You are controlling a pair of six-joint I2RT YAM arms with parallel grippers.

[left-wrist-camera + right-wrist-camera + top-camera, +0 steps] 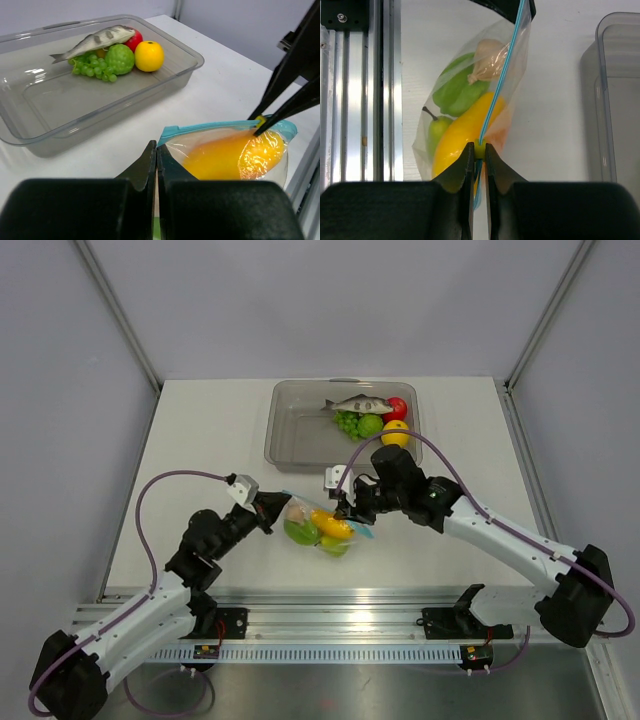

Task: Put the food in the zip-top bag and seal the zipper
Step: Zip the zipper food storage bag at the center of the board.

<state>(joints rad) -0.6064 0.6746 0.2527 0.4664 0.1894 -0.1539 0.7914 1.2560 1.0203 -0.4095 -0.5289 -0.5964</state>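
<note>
Food (pixel 462 127) bagged. Left hand (pixel 156 150) clamps bag (pixel 278 167) corner; right hand (pixel 479 150) pinches zipper (pixel 506 67). Advice: run pinch straight along it, bag held taut.

Clear floppy zip-top bag (pixel 328 532) on white table (pixel 200 440), near front edge. Inside: yellow mango (pixel 462 130), 2 green fruits (pixel 455 92), pinkish garlic or onion bulb (pixel 487 62). Thin blue zipper (pixel 506 60) stretched straight along top.

Clear crinkly plastic bag (pixel 470 100); glossy toy food (pixel 457 135).
</note>
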